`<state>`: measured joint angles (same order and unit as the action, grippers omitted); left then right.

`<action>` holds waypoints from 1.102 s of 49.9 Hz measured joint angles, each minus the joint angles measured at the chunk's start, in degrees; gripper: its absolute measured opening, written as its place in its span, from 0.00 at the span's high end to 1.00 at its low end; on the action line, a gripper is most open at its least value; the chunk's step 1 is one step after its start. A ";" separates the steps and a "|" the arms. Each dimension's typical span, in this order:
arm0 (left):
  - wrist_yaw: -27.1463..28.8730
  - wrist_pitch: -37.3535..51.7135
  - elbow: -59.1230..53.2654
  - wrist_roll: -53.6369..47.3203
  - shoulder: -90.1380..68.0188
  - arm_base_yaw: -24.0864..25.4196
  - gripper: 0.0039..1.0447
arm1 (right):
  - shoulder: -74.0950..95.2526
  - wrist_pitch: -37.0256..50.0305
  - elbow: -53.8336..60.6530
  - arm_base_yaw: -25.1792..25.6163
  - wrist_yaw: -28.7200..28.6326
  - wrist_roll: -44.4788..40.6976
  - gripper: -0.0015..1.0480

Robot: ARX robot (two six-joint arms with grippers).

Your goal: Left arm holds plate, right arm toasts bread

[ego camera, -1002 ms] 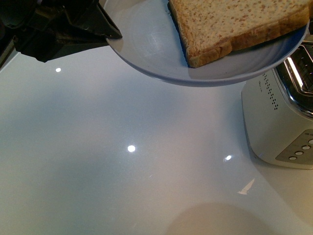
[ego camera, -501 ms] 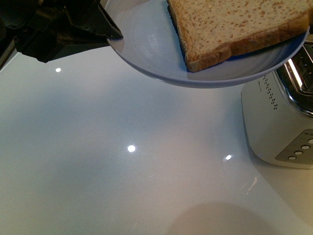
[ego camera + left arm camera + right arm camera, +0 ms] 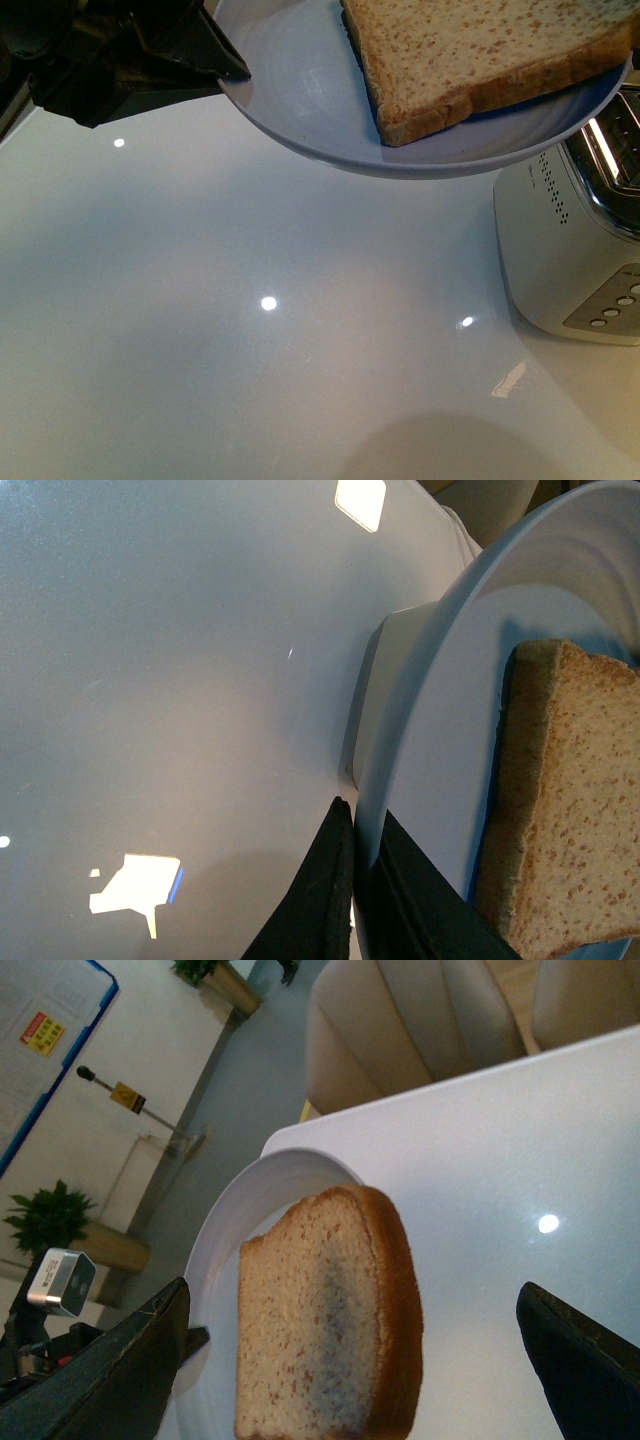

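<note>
I'm seeing the left gripper (image 3: 362, 825) clamping the plate (image 3: 300, 90) rim, holding it above the table (image 3: 200, 330) with the bread (image 3: 480, 50) lying on it. The right gripper (image 3: 350, 1355) is hanging over the bread, fingers wide apart.

No legible text in any view.

Right wrist view:
- yellow-and-red label (image 3: 45, 1033) on blue-framed white board (image 3: 25, 1080); print too small to read
- yellow diamond sign (image 3: 126, 1095) on thin post; symbol not resolvable

Front view:
- toaster (image 3: 550, 240), grey control panel (image 3: 608, 312) with row of round buttons; any markings too blurred to read
</note>
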<state>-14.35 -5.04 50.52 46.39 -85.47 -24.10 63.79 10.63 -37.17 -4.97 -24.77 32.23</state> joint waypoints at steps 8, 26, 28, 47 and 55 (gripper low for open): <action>0.00 -0.02 0.00 0.00 0.00 0.00 0.97 | 3.93 2.58 0.07 -4.15 1.95 4.72 0.09; -0.02 -0.02 0.00 0.00 0.00 0.00 0.97 | 5.66 3.28 0.24 -7.08 3.82 8.76 0.18; -0.02 -0.02 0.00 0.00 0.00 0.00 0.97 | 5.68 3.28 0.28 -7.41 4.09 8.98 0.25; 0.37 -0.02 0.00 0.35 0.00 0.00 0.97 | 3.74 1.95 0.28 -7.13 4.46 11.63 0.82; -0.09 -0.02 0.00 0.39 0.00 0.00 0.97 | 0.00 0.17 -0.24 -5.44 2.43 12.11 0.97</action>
<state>-14.44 -5.06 50.52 46.78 -85.47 -24.10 63.79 10.81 -37.41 -10.41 -22.35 44.34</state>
